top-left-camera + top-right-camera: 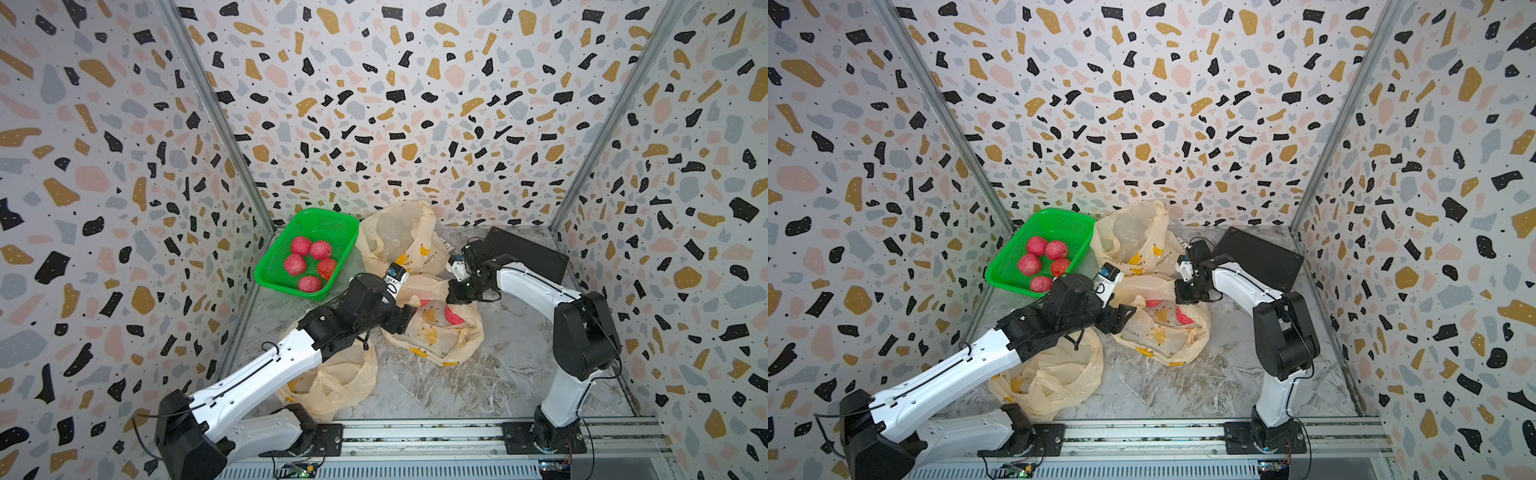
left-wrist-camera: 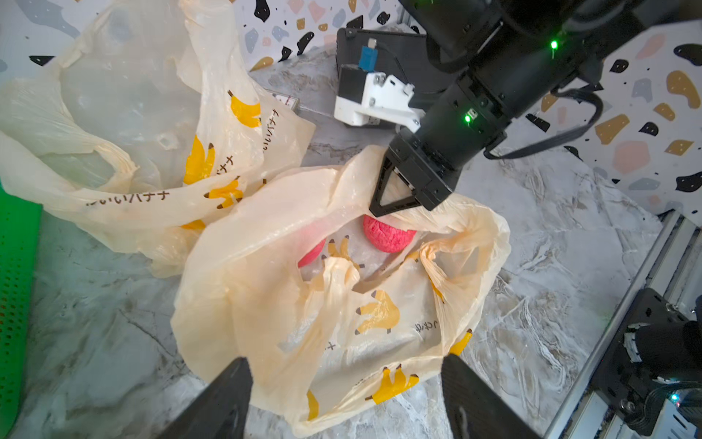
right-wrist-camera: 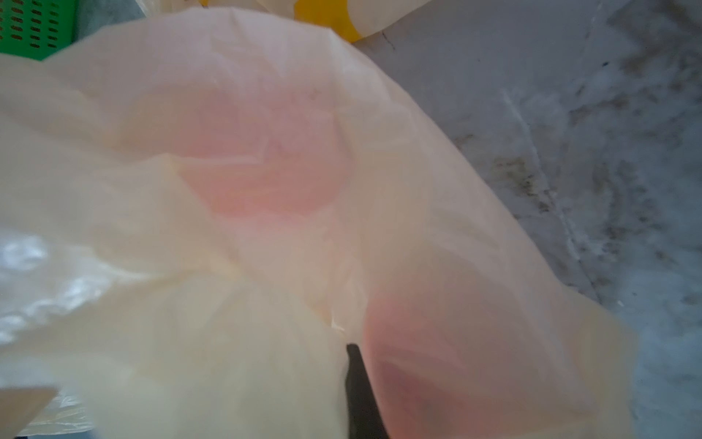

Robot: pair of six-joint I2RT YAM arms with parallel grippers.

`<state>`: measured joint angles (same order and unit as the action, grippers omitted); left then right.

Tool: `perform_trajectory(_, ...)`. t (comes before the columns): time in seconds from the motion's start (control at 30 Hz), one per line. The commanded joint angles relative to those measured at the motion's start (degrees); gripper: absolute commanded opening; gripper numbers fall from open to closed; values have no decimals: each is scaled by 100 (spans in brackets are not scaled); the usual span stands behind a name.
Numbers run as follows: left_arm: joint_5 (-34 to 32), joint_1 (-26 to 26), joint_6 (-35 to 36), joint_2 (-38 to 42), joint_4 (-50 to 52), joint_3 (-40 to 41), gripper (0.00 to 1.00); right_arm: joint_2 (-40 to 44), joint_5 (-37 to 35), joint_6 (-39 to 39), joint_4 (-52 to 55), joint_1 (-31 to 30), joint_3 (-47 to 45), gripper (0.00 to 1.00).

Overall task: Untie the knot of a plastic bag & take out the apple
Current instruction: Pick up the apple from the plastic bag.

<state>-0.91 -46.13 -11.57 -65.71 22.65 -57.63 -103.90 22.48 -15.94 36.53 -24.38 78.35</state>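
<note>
Right gripper tight on plastic bag rim — left gripper wide, well above it.

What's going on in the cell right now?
The right gripper is shut on the rim of the banana-print bag, holding its mouth up. The left gripper hangs open over the bag's other end. A red apple shows inside, not yet out. Five apples lie in the green basket.
</note>
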Motion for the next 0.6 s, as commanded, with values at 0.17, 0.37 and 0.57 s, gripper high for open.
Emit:
perform_trajectory(0.17,-53,-333,-73,-484,130,-52,58,18,258,-543,205,78,500,0)
perform_trajectory(0.37,241,-445,154,-1200,-178,-387,50,-65,301,-685,284,100,665,0)
perform_trajectory(0.57,758,-629,368,-1263,-1264,-281,53,-128,47,-672,260,165,591,0)
